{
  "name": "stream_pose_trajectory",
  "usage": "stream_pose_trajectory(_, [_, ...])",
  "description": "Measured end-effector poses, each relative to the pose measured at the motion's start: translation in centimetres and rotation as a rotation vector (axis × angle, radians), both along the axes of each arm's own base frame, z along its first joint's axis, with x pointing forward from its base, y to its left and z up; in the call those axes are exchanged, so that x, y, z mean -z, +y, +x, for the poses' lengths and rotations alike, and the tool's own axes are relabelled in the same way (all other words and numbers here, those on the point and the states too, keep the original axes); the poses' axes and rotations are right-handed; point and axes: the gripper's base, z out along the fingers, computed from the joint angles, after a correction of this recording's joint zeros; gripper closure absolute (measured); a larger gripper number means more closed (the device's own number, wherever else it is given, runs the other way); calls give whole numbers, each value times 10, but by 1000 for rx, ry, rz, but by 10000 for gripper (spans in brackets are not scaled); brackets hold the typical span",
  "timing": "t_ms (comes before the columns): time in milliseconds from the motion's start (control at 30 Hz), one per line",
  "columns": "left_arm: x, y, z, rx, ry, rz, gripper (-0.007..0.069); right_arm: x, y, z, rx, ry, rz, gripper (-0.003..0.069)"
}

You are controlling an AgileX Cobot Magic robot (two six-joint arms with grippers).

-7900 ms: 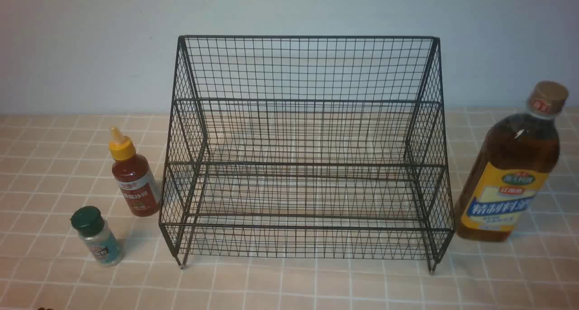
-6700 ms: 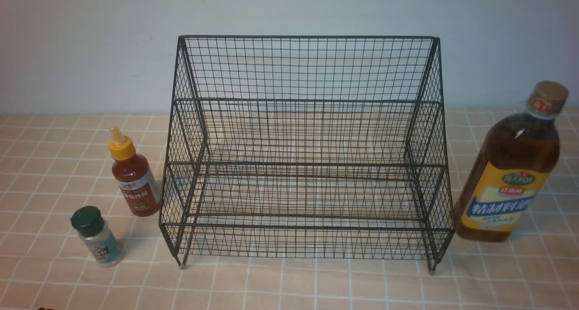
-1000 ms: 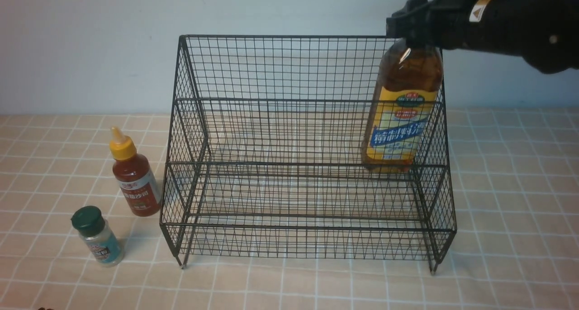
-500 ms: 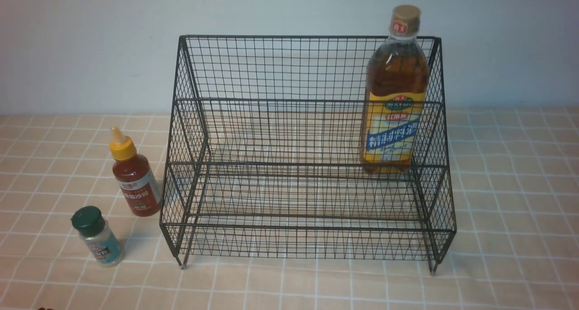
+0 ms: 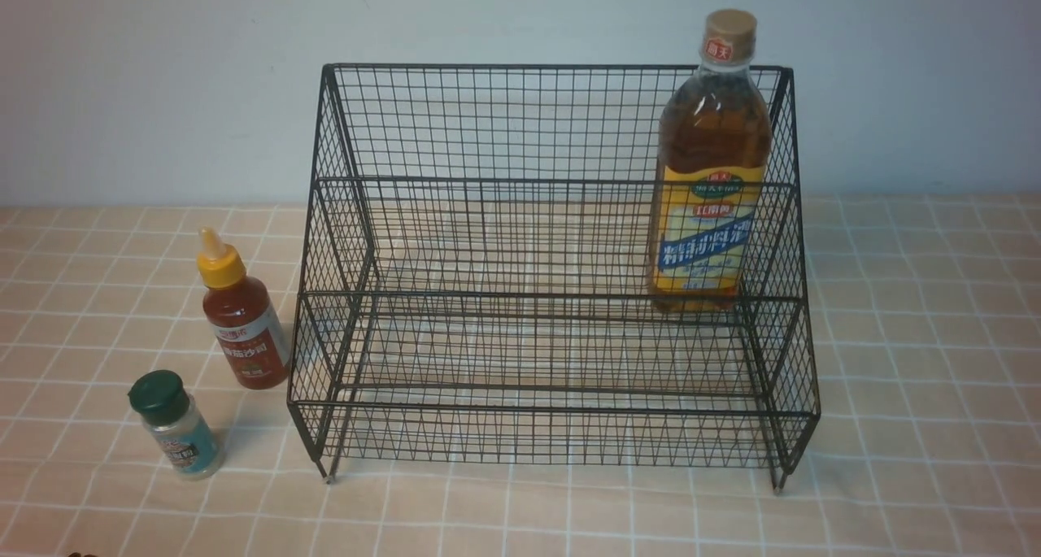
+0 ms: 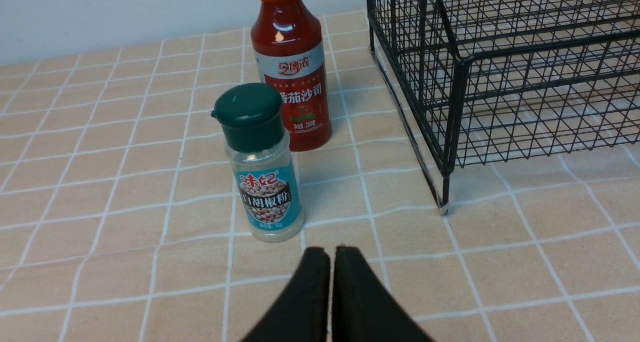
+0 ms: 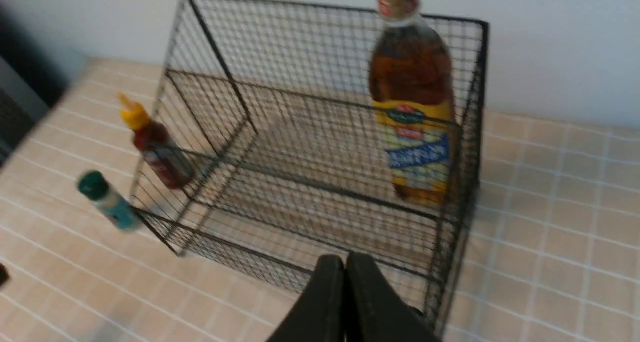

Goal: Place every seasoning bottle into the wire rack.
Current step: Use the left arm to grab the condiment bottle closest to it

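Observation:
The black wire rack [image 5: 553, 183] stands mid-table. The tall amber bottle [image 5: 709, 175] with its tan cap stands upright on the rack's upper tier at the right; the right wrist view shows this bottle [image 7: 414, 107] too. The red sauce bottle [image 5: 240, 317] and the green-capped shaker [image 5: 173, 424] stand on the cloth left of the rack. In the left wrist view, my left gripper [image 6: 332, 249] is shut and empty, just short of the shaker [image 6: 262, 167], with the red bottle [image 6: 292, 67] behind it. My right gripper [image 7: 345, 258] is shut and empty, in front of the rack [image 7: 320, 132].
A tan checked cloth [image 5: 911, 378] covers the table, with a pale wall behind. Neither arm shows in the front view. A dark object [image 7: 20, 97] sits at the edge of the right wrist view.
The right arm let go of the tall amber bottle on the upper tier, drew back out of the front view and shut its jaws. The left gripper stayed shut.

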Motion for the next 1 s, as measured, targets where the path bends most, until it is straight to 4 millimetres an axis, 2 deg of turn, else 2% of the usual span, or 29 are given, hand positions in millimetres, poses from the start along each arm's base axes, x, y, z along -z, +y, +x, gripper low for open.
stream_pose_trajectory(33, [0, 0, 0, 0, 0, 0, 631, 7, -3, -13, -3, -80, 74, 671])
stream_pose_trajectory(167, [0, 0, 0, 0, 0, 0, 631, 17, -7, -31, -10, -196, 202, 672])
stream_pose_trajectory(333, [0, 0, 0, 0, 0, 0, 631, 25, -11, -42, -13, -254, 186, 672])
stream_pose_trajectory(500, [0, 0, 0, 0, 0, 0, 631, 27, -15, -40, -4, -358, 47, 672])
stream_pose_trajectory(700, [0, 0, 0, 0, 0, 0, 631, 44, -14, -28, 21, -417, -74, 672])
stream_pose_trajectory(800, [0, 0, 0, 0, 0, 0, 631, 69, -18, -19, 132, -420, -112, 672])
stream_pose_trajectory(833, [0, 0, 0, 0, 0, 0, 631, 84, -20, -14, 194, -410, -127, 672])
stream_pose_trajectory(867, [0, 0, 0, 0, 0, 0, 631, 83, -20, -14, 203, -415, -127, 672])
stream_pose_trajectory(900, [0, 0, 0, 0, 0, 0, 631, 105, -24, -8, 270, -392, -146, 672])
stream_pose_trajectory(1000, [0, 0, 0, 0, 0, 0, 631, 148, -30, -2, 371, -353, -171, 672])
